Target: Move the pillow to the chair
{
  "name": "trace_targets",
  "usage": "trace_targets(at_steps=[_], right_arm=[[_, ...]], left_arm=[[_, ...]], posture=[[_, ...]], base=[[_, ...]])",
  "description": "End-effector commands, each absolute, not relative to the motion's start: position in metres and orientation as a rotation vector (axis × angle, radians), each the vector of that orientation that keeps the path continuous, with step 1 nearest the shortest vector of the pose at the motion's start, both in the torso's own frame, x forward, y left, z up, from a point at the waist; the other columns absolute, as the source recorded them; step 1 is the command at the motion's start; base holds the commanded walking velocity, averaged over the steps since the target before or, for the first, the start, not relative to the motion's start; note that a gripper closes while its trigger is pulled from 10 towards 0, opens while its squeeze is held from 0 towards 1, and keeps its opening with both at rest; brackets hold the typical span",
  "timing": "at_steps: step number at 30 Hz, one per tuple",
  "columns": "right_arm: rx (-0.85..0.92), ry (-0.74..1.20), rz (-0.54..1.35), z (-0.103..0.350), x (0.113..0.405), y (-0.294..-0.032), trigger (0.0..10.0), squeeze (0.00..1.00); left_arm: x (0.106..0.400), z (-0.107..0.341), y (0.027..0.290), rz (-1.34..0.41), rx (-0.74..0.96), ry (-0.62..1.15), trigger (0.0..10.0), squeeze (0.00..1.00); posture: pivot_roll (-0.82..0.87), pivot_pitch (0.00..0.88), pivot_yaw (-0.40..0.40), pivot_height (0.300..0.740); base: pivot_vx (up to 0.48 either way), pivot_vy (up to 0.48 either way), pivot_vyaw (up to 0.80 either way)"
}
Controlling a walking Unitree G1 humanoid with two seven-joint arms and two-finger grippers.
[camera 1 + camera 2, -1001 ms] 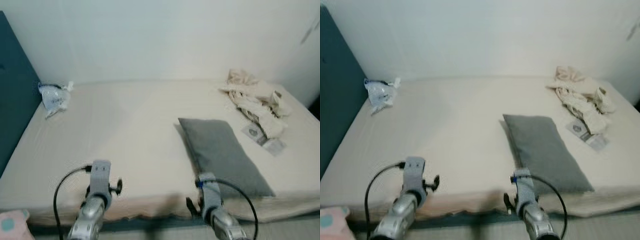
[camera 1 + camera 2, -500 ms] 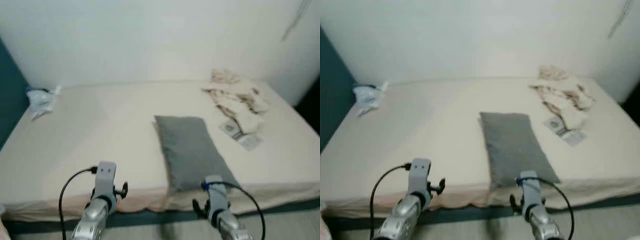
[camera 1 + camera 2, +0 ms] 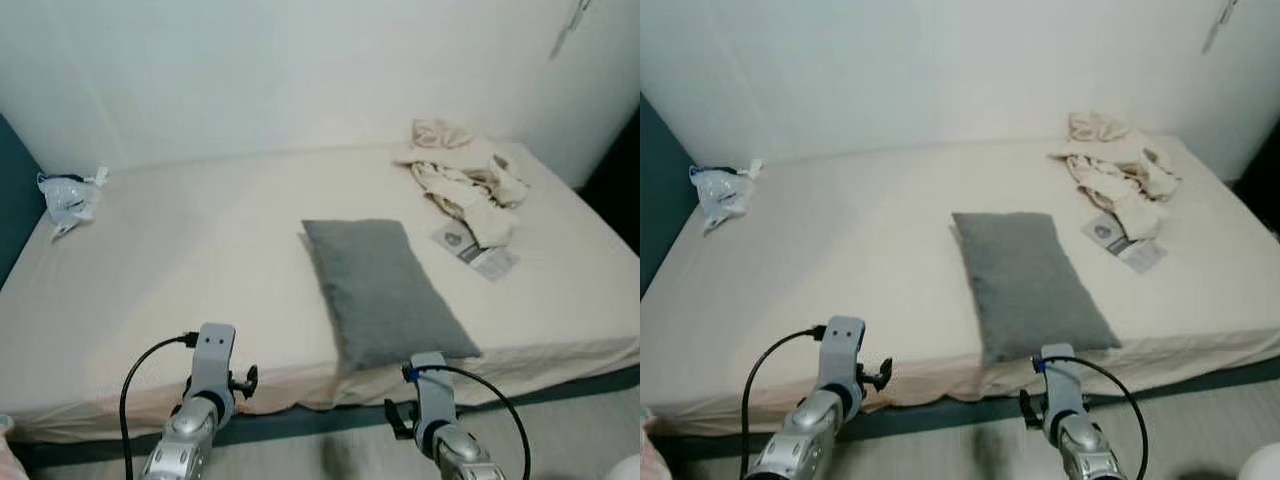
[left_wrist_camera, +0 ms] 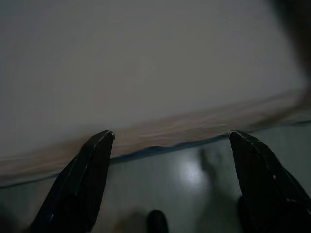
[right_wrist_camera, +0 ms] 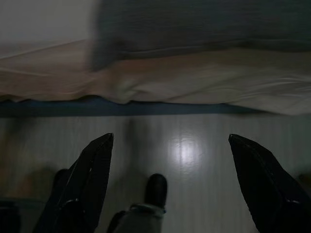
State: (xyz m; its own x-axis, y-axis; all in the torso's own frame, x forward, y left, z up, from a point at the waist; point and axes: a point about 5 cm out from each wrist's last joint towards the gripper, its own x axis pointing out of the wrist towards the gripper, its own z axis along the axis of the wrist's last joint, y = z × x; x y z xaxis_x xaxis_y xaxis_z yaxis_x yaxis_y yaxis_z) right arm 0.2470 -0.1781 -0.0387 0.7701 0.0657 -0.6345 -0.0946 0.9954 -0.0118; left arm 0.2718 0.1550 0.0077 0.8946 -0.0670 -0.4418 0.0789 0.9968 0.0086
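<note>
A grey pillow [image 3: 382, 288] lies on the cream bed [image 3: 200, 260], its near end at the bed's front edge. Both silver arms are held low in front of the bed. My left arm [image 3: 205, 390] is before the bed's front edge, left of the pillow. My right arm [image 3: 432, 405] is just below the pillow's near corner. In the left wrist view my left gripper [image 4: 170, 141] is open over the bed edge and floor. In the right wrist view my right gripper [image 5: 170, 143] is open above the floor, with the pillow [image 5: 194, 24] ahead of it.
A heap of cream cloth [image 3: 460, 175] and some papers [image 3: 475, 250] lie at the bed's far right. A clear plastic bag [image 3: 68, 195] sits at the far left by a teal headboard [image 3: 8, 215]. Grey floor [image 3: 330, 455] runs along the bed's front.
The whole picture has shifted left, so the camera has turned or stepped to the right. The pillow now sits nearer the middle. The arms keep the same pose.
</note>
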Motion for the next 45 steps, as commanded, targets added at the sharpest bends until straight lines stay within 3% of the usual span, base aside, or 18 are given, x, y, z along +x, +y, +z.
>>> trace_targets(at_steps=[1, 18, 31, 39, 45], right_arm=[[-0.027, 0.690, 0.087, -0.041, 0.244, -0.175, 10.0, 0.00], [-0.006, 0.654, 0.098, -0.036, 0.251, -0.171, 10.0, 0.00], [-0.023, 0.657, 0.106, -0.037, 0.251, -0.170, 10.0, 0.00], [-0.030, 0.646, 0.140, -0.039, 0.249, -0.159, 10.0, 0.00], [-0.034, 0.630, 0.123, -0.038, 0.251, -0.155, 10.0, 0.00]], left_arm=[[0.267, 0.001, 0.158, -0.071, 0.051, 0.491, 10.0, 0.00], [0.272, 0.010, 0.157, -0.066, 0.026, 0.416, 10.0, 0.00], [0.268, -0.002, 0.160, -0.063, 0.034, 0.486, 10.0, 0.00], [0.268, -0.002, 0.186, 0.071, -0.057, 0.461, 10.0, 0.00], [0.258, -0.010, 0.194, 0.031, 0.016, 0.489, 10.0, 0.00]], posture=[[0.03, 0.105, 0.010, 0.740], [0.03, 0.083, 0.006, 0.740], [0.02, 0.072, 0.001, 0.740], [0.01, 0.097, -0.009, 0.740], [0.00, 0.100, -0.013, 0.740]], base=[[0.000, 0.000, 0.00], [0.000, 0.000, 0.00], [0.000, -0.074, 0.00], [0.000, 0.000, 0.00], [0.000, 0.000, 0.00]])
